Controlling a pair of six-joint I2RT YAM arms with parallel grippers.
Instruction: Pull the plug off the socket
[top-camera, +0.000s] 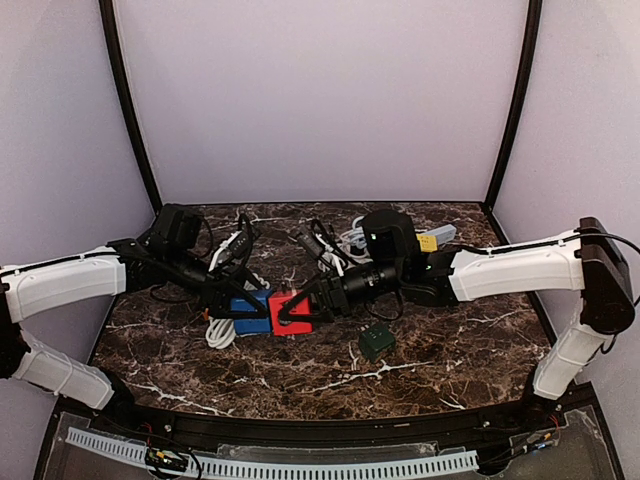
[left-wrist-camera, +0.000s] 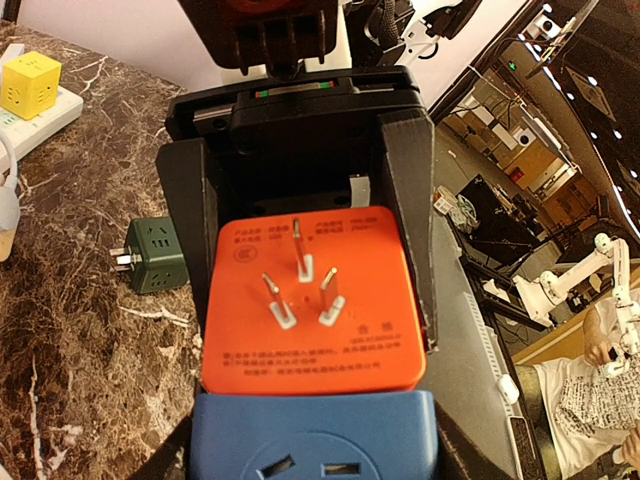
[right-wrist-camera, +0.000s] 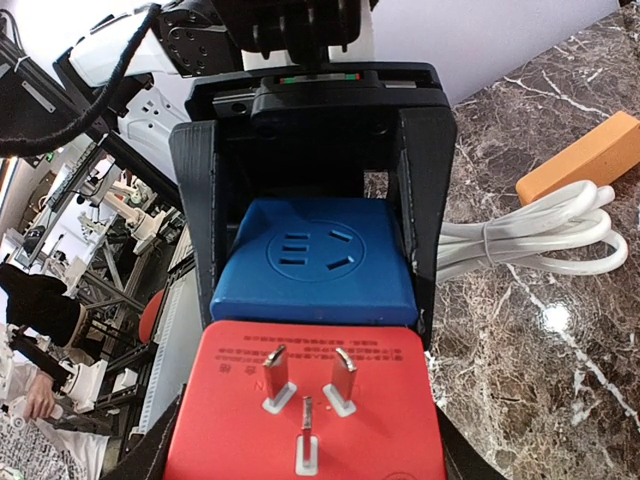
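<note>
The marble tabletop (top-camera: 450, 360) is carrying everything, and the two arms are meeting low over its middle, a little toward the left edge. The left arm (top-camera: 60, 285) is reaching in from the right edge and the right arm (top-camera: 510, 270) from the left.

The right gripper (top-camera: 240, 310) is clamping the blue socket cube (right-wrist-camera: 315, 265) by two opposite sides. The left gripper (top-camera: 312, 305) is pressing its fingers (left-wrist-camera: 408, 200) against both sides of the red plug cube (left-wrist-camera: 310, 300), whose three prongs are pointing up. The two cubes are sitting flush against each other; the joint between them is hidden.

A coiled white cable (top-camera: 220, 330) is lying just beside the blue cube. A green cube (top-camera: 376, 341) is resting apart, toward the near edge. A yellow cube (top-camera: 428, 241) is sitting near the far edge.
</note>
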